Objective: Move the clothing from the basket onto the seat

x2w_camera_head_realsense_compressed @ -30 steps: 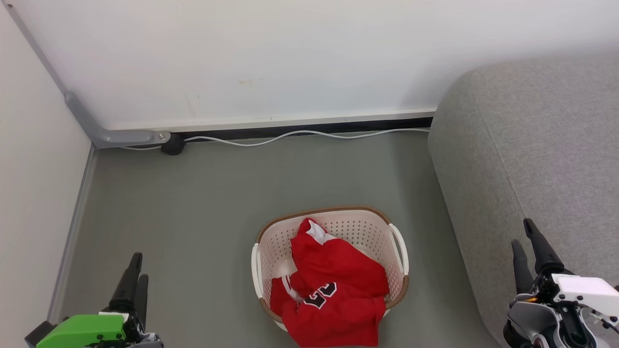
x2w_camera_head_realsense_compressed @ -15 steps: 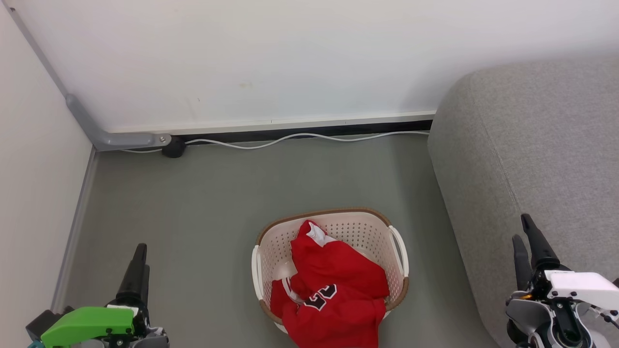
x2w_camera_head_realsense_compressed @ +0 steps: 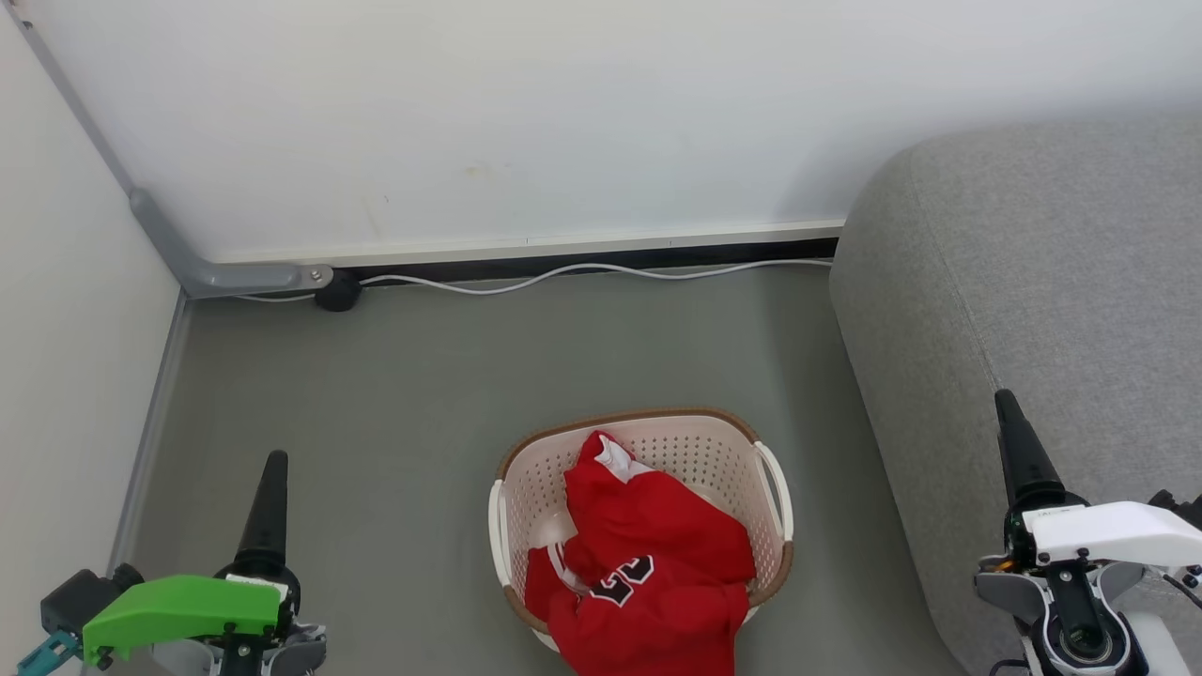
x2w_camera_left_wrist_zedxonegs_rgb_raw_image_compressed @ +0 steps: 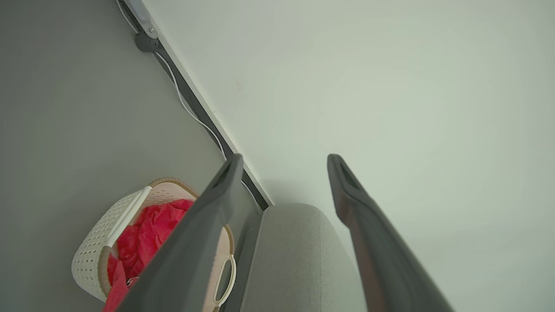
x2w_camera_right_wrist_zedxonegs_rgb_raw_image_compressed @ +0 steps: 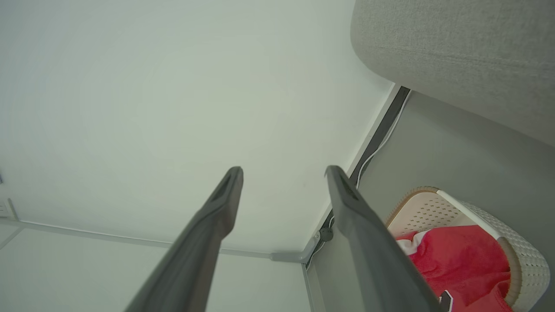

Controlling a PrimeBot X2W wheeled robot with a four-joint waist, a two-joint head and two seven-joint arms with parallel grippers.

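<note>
Grey floor (x2w_camera_head_realsense_compressed: 376,394) met a white wall (x2w_camera_head_realsense_compressed: 563,113); at the lower left the left gripper (x2w_camera_head_realsense_compressed: 273,467) hung spread and empty, well apart from the basket (x2w_camera_head_realsense_compressed: 639,414) at bottom centre, where the clothing (x2w_camera_head_realsense_compressed: 648,545) lay heaped, spilling over its near edge. Rightward rose the seat (x2w_camera_head_realsense_compressed: 1033,282), the right gripper (x2w_camera_head_realsense_compressed: 1008,410) before it at lower right, likewise spread and empty. A shallow pinch on one fold might drop the cloth short of the seat, and tangled folds dragging could tip the light basket
</note>
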